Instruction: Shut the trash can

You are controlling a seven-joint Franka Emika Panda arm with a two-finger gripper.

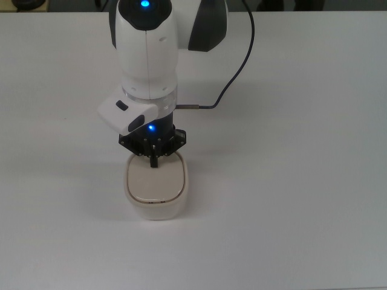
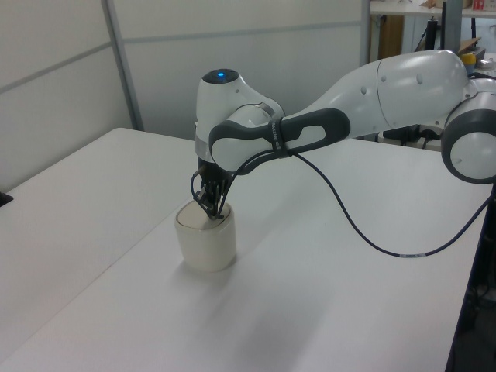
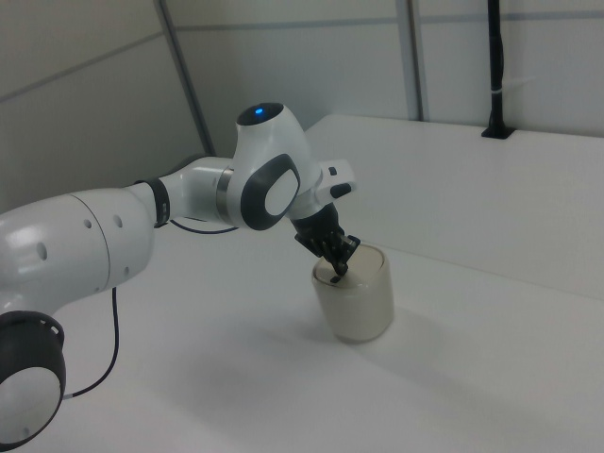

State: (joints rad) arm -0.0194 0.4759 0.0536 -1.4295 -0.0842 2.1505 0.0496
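The cream-beige trash can point(image 1: 156, 190) point(image 2: 205, 244) point(image 3: 357, 300) stands on the white table with its flat lid lying level on top. My gripper point(image 1: 153, 161) point(image 2: 211, 215) point(image 3: 338, 275) points down at the lid's edge nearest the arm, its dark fingers together and touching the lid there. The lid's black tab shows beside the fingertips.
A black cable point(image 1: 233, 72) runs from the arm across the table point(image 1: 302, 181) behind the trash can. Wall panels point(image 2: 70, 70) stand beyond the table's far side in the left view. A black post point(image 3: 494, 75) rises at the table's far edge in the right view.
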